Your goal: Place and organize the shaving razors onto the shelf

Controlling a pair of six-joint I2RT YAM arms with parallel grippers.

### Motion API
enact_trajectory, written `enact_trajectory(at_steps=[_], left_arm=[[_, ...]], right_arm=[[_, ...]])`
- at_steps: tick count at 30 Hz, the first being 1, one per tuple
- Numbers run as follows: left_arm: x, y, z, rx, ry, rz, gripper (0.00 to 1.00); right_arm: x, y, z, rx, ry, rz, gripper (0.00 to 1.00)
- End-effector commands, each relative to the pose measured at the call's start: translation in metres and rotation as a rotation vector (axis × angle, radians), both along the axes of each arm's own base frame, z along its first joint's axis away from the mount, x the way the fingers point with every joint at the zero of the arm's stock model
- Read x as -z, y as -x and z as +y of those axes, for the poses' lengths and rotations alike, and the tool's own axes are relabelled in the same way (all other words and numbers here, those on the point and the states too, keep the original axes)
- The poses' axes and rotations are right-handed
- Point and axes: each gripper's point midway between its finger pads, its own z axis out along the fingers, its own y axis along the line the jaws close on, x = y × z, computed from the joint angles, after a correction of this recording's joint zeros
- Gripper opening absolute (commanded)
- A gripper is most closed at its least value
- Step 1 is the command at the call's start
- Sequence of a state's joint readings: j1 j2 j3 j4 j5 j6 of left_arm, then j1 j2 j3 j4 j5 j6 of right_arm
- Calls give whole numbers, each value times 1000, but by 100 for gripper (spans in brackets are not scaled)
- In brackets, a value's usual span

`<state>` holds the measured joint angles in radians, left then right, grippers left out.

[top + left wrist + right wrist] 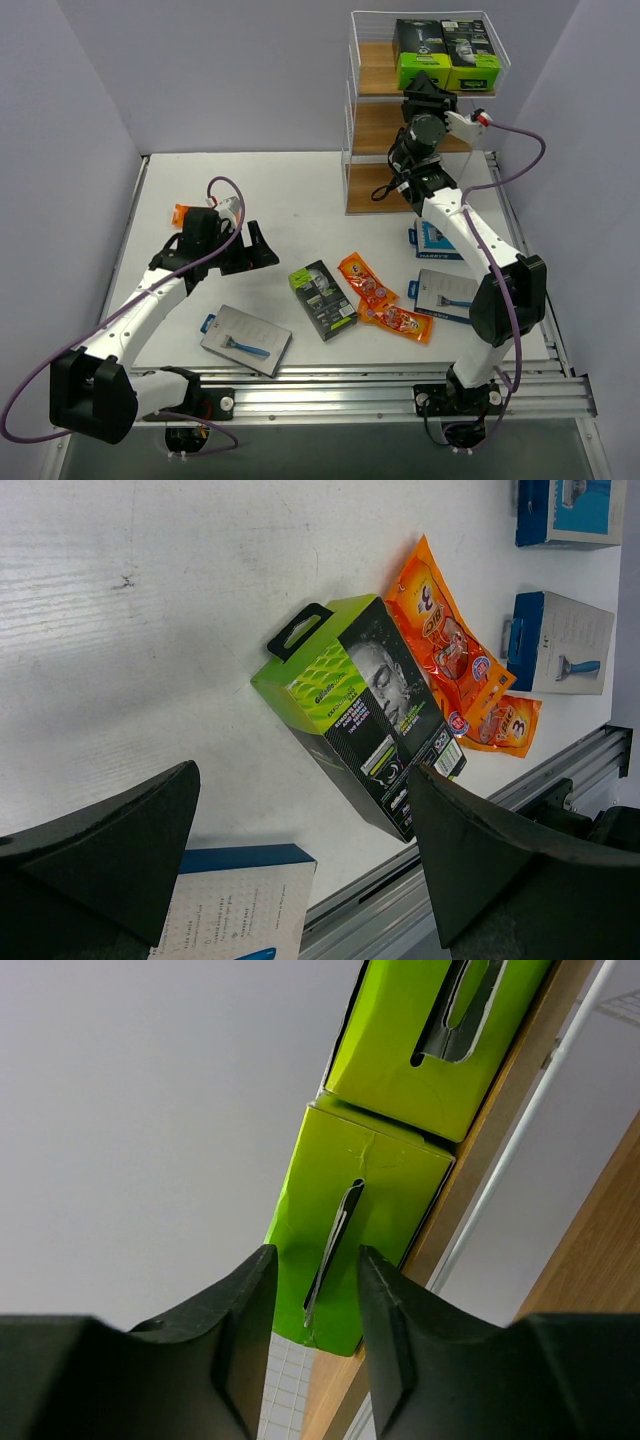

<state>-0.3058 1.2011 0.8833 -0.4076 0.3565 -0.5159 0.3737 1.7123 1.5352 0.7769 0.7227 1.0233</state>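
The shelf (372,118) stands at the back right. Two black-and-lime razor boxes, one on the left (420,50) and one on the right (470,50), lie on its top board. My right gripper (428,92) is open at the left box's lime end. In the right wrist view, my right gripper (315,1290) has its jaws a little apart either side of that box's (360,1210) hang tab, not touching it. My left gripper (255,250) is open and empty above the table. In the left wrist view it (300,880) hangs over a third black-and-lime box (370,710), which lies flat (323,298).
Two orange packets, one (365,280) beside the other (400,320), lie mid-table. Flat blue cards lie at front left (245,340), at right (445,297) and by the shelf foot (435,240). Another orange packet (182,212) shows behind the left arm. A metal rail (400,385) runs along the front edge.
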Motion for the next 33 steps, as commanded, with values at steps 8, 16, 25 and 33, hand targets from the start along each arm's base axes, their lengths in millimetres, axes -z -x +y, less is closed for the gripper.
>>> enact_trajectory(at_steps=[8, 16, 25, 33], left_arm=[[-28, -10, -4, 10, 34, -82, 94], [-33, -11, 0, 2, 13, -106, 94], [-37, -12, 5, -12, -11, -128, 94], [-44, -17, 18, -50, -42, -161, 94]], right_arm=[[-42, 25, -12, -5, -22, -90, 44], [-50, 43, -17, -14, -13, -78, 56], [-60, 76, -23, -45, 33, -75, 68], [-34, 123, -18, -164, 78, -18, 68]])
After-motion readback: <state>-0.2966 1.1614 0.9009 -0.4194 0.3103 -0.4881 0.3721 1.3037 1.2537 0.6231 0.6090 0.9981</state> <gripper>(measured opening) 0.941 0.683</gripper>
